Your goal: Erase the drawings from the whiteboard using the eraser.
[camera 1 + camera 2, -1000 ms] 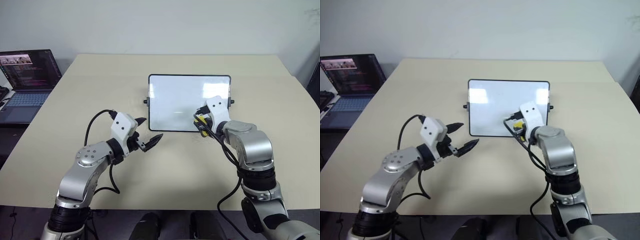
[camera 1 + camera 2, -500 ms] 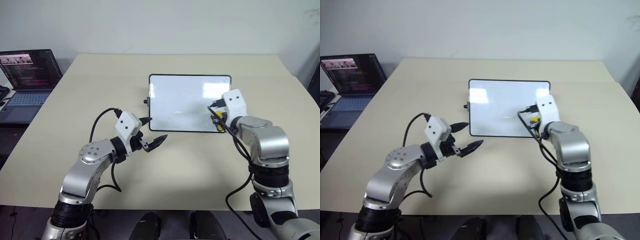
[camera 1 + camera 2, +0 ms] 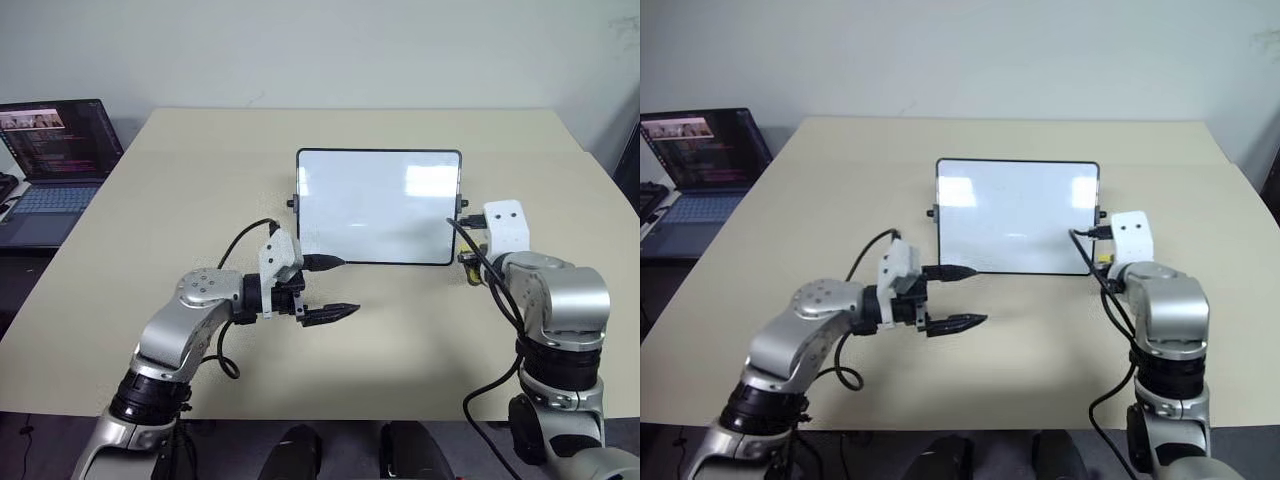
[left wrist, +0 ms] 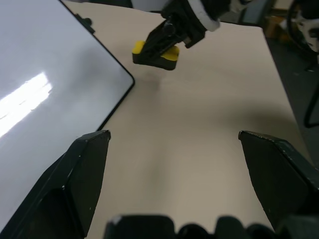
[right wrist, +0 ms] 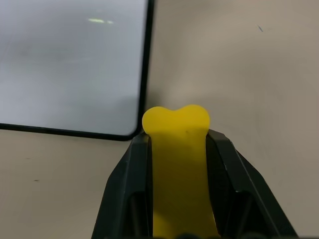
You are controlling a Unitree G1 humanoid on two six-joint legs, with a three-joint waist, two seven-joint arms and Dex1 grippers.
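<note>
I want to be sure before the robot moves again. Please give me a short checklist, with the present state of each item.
1. Eraser held firmly in the right hand: ok, both fingers press its sides.
2. Whiteboard free of drawings: ok, no marks visible.
3. Eraser off the board: ok, it is over the table, past the board's right edge.
4. Left hand empty and open: ok.
5. Left hand clear of the board: cannot tell, the upper finger is at its near edge.
</note>
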